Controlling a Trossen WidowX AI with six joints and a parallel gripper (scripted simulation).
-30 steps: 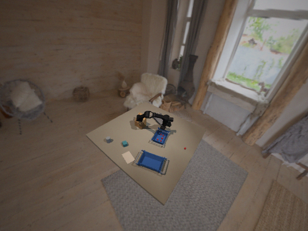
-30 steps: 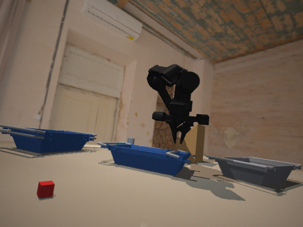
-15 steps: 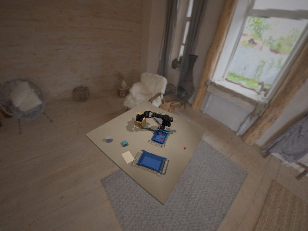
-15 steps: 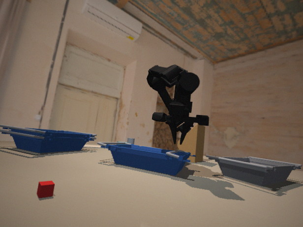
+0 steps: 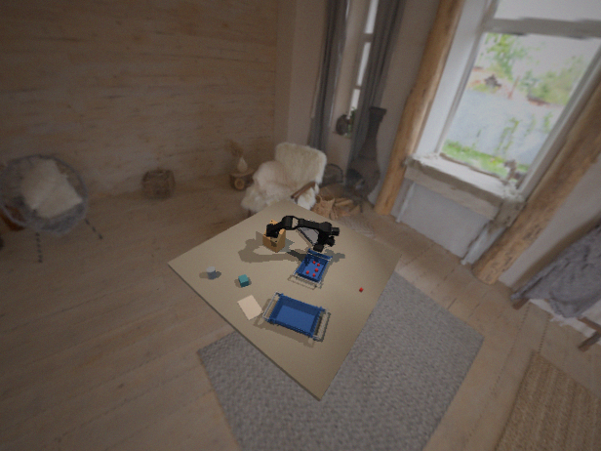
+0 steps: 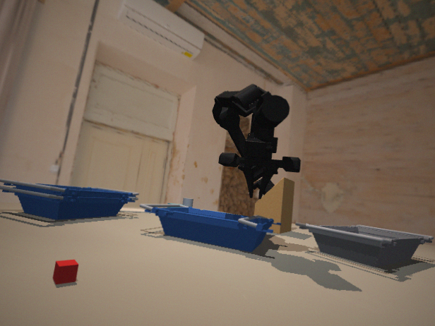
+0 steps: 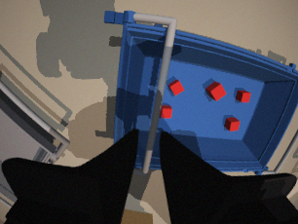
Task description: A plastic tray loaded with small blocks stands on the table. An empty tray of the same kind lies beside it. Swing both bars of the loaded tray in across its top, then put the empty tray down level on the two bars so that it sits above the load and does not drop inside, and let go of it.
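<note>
We see the gripper (image 6: 259, 192) hanging above the near end of the loaded tray (image 6: 212, 229), its fingers drawn nearly together with only a narrow gap and nothing caught between them. From the wrist view, the gripper (image 7: 150, 138) looks straight down on 1 wire bar (image 7: 162, 73), which lies across the tray's top close to that end wall, over the edge of the load. 5 red blocks (image 7: 216, 91) sit scattered on the tray floor. The other bar (image 5: 303, 282) hangs out beyond the far end of the loaded tray (image 5: 326, 268). The empty tray (image 5: 293, 299) lies flat on the table (image 5: 220, 254), well apart from the loaded one, with both its bars out over its ends. A stray red cube (image 6: 65, 271) rests on the table by itself, and a grey tray (image 6: 367, 243) stands on the loaded tray's other side.
</note>
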